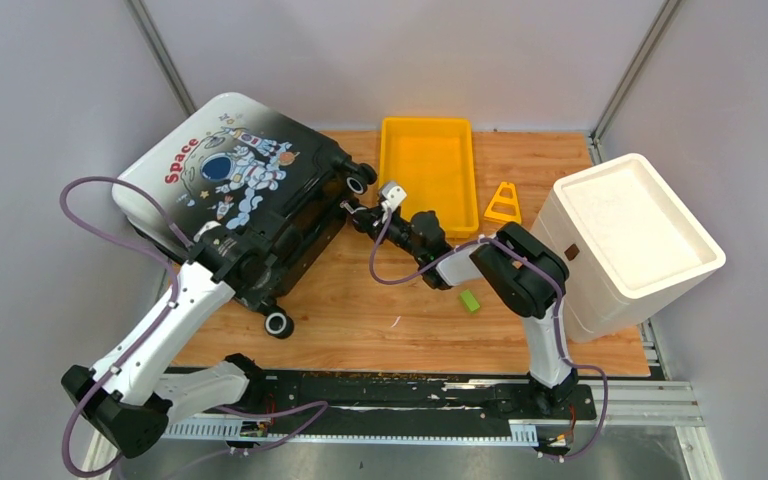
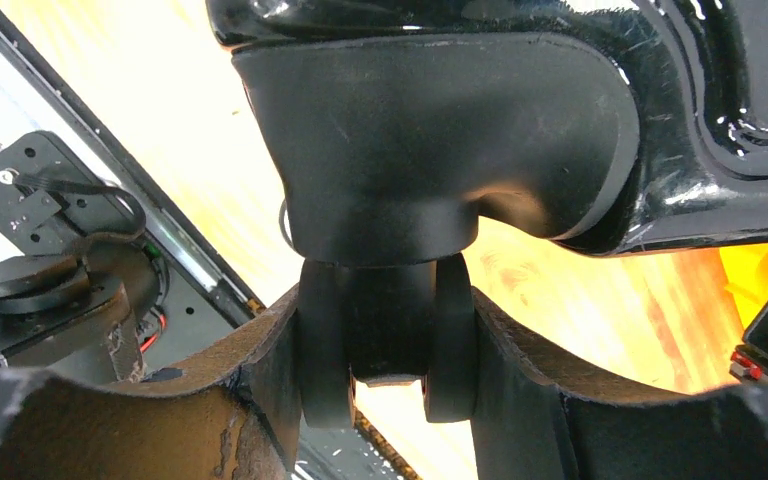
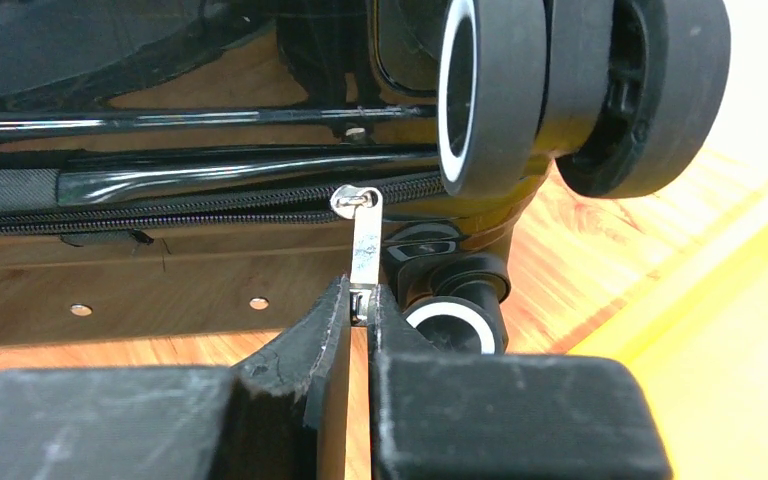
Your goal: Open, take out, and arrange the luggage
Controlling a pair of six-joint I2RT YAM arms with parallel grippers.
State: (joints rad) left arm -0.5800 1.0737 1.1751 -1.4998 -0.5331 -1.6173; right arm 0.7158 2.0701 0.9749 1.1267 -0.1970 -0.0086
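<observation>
Luggage zip-pull (silver) within right gripper

**Fixed surroundings.** A wooden desk with a pale grain is enclosed by plain grey walls; slanting metal posts stand at its far corners. A black perforated rail runs along the near edge.

**Loose items.** A yellow tray, rectangular and open-topped, lies at the far centre of the desk. Just to its right stands a small orange triangular frame, apart from the tray. A white foam box, lidded and tilted, occupies the right end and bears a small brown mark on its near wall. A green block lies on bare wood near the desk's middle, with a white scrap to its left.
</observation>
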